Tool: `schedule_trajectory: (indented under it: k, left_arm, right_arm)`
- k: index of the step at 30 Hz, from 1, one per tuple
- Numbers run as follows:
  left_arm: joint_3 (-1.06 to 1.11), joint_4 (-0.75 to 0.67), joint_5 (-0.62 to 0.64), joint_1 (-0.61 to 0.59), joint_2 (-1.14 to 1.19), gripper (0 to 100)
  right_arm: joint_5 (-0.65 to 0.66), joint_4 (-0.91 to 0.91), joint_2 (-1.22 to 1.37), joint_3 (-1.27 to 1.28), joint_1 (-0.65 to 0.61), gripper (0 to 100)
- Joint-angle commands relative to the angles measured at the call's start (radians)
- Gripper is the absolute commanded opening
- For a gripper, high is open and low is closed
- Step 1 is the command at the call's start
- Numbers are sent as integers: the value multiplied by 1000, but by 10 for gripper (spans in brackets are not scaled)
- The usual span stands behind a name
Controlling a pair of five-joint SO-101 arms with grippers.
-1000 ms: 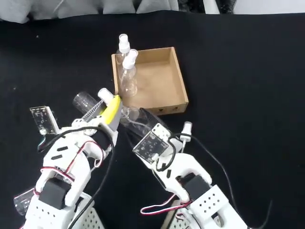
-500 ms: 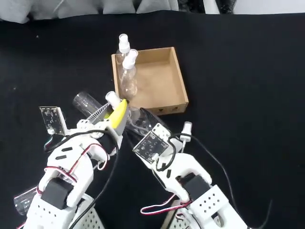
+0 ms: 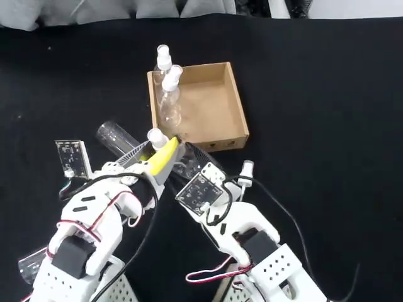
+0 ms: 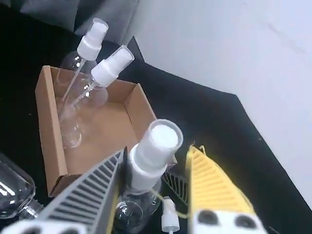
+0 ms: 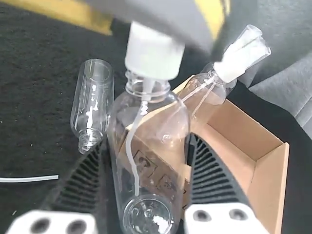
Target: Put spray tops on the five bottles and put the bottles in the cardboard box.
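The left gripper was partly open around a white spray top. Its grey ribbed finger pressed against the cap's collar and its yellow ribbed finger sat close on the other side. The cap sat at the mouth of a clear plastic bottle, with its thin dip tube hanging down inside. The right gripper clamped that bottle by its rounded body between two black ribbed fingers, just in front of the near wall of the cardboard box. The box was shallow, square and plain brown, and two capped bottles stood inside against its left wall as the high view showed it. An uncapped bottle, clear and glossy, lay on its side beside the left gripper. A loose spray top lay by the right arm, and another clear bottle lay near the left arm's base. A matte black cloth covered the table, with grey fabric along its far edge and a white wall behind.
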Motion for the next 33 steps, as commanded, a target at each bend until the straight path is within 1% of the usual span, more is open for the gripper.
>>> schedule_trajectory:
  k: [1,4,7,12,15,23,28,33]
  left_arm:
    - [-82,11,-3,1,-14,185]
    - [-81,8,-3,1,-14,185]
    - [-88,9,-2,-1,-15,185]
    - [-88,-18,61,-82,-15,185]
    - [-79,-29,61,-96,-15,185]
    - [-76,-23,60,-74,-14,182]
    - [-41,-23,-20,4,-14,180]
    - [-42,-23,-23,15,-15,180]
  right_arm:
    - [-9,-28,-22,-1,6,77]
    - [-14,-31,-22,-1,37,77]
    - [-57,-32,-22,-1,48,77]
    - [-58,-28,-22,-1,46,77]
    - [-58,-28,-22,-1,46,77]
    - [-58,-29,-22,-1,46,77]
    - [-58,-29,-22,-1,48,77]
    - [-58,-29,-22,-1,48,77]
